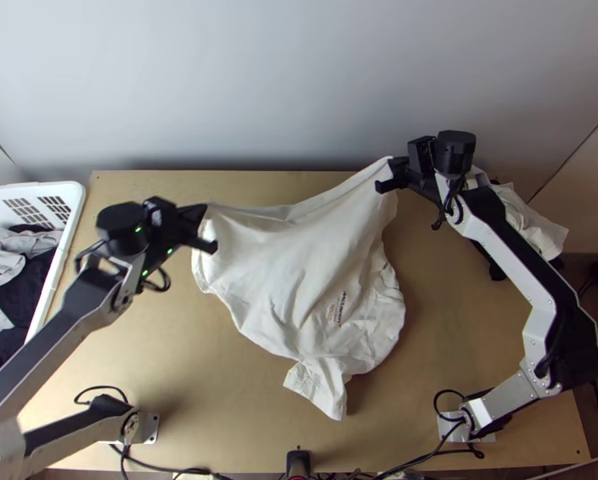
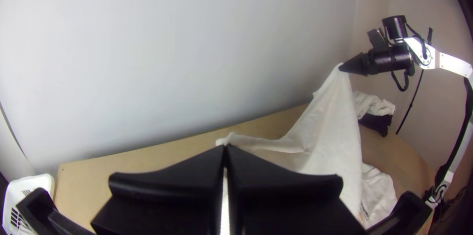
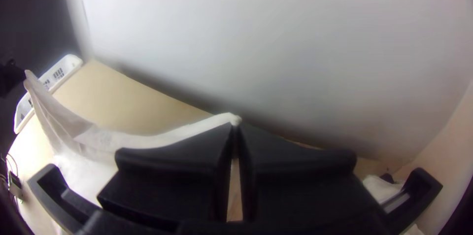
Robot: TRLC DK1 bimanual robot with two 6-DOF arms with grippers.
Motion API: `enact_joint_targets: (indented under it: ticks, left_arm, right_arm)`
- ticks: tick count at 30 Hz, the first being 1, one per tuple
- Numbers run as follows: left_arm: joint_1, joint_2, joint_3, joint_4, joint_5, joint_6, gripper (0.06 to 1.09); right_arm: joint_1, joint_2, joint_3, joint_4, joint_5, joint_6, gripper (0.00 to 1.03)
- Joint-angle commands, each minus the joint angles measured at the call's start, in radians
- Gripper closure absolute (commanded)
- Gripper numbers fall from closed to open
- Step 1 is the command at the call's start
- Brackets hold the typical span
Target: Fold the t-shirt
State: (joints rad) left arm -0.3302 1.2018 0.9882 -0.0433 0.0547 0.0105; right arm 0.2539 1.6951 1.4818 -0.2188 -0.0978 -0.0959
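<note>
One off-white cloth t-shirt (image 1: 299,256) is held up by two corners over the middle of the light wooden table (image 1: 179,360).

Long axis set roughly far to near, the narrowed end pointed at the near edge; top edge slack between the corners, body creased, unevenly spread, marked with one small print. One corner is pinched by the closed left black gripper (image 1: 201,214), the other by the closed right black gripper (image 1: 393,166). Counted: one shirt, two grippers, one white plastic basket (image 1: 78,200).

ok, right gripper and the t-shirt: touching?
Touching. The left wrist view shows the right gripper with its fingertips closed on a raised peak of the t-shirt, cloth hanging from them.
</note>
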Motion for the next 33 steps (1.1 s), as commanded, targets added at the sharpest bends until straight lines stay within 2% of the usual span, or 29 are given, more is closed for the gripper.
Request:
enact_joint_targets:
  ticks: [1,11,13,14,16,17,21,24,25,27,29,32,33]
  left_arm:
    - [-0.015,0.263,0.095,0.178,-0.038,-0.012,1.05]
    - [-0.010,0.544,0.270,0.247,-0.072,-0.006,1.05]
    - [-0.015,0.587,0.294,0.243,-0.073,-0.009,0.99]
    - [-0.015,0.602,0.299,0.238,-0.073,-0.009,0.94]
    - [-0.018,0.621,0.300,0.209,-0.073,-0.009,0.77]
    - [-0.018,0.622,0.300,0.187,-0.073,-0.009,0.76]
    - [-0.013,0.588,0.277,0.105,-0.070,-0.018,0.66]
    - [-0.007,0.527,0.233,0.069,-0.069,-0.034,0.43]
    - [-0.004,0.507,0.225,0.045,-0.069,-0.038,0.35]
    - [0.003,0.455,0.202,-0.009,-0.061,-0.046,0.28]
    - [0.013,0.387,0.162,-0.052,-0.050,-0.046,0.26]
    - [0.026,0.289,0.102,-0.112,-0.026,-0.035,0.26]
    - [0.028,0.262,0.086,-0.142,-0.023,-0.026,0.26]
  right_arm:
    - [-0.077,0.084,0.018,0.033,0.056,-0.064,1.00]
    - [-0.127,0.187,0.017,0.053,0.064,-0.093,1.00]
    - [-0.127,0.199,0.017,0.053,0.063,-0.091,0.99]
    - [-0.127,0.202,0.017,0.053,0.064,-0.091,0.93]
    - [-0.127,0.204,0.014,0.053,0.063,-0.090,0.72]
    - [-0.127,0.202,0.012,0.053,0.063,-0.087,0.63]
    - [-0.128,0.178,0.012,0.044,0.063,-0.064,0.41]
    - [-0.128,0.149,0.011,0.038,0.063,-0.039,0.23]
    - [-0.130,0.141,0.009,0.036,0.063,-0.028,0.19]
    - [-0.128,0.115,0.008,0.015,0.061,-0.019,0.12]
    - [-0.123,0.078,-0.006,0.002,0.061,-0.019,0.08]
    - [-0.108,0.035,-0.018,-0.037,0.064,-0.024,0.07]
    - [-0.102,0.031,-0.011,-0.068,0.096,-0.024,0.05]
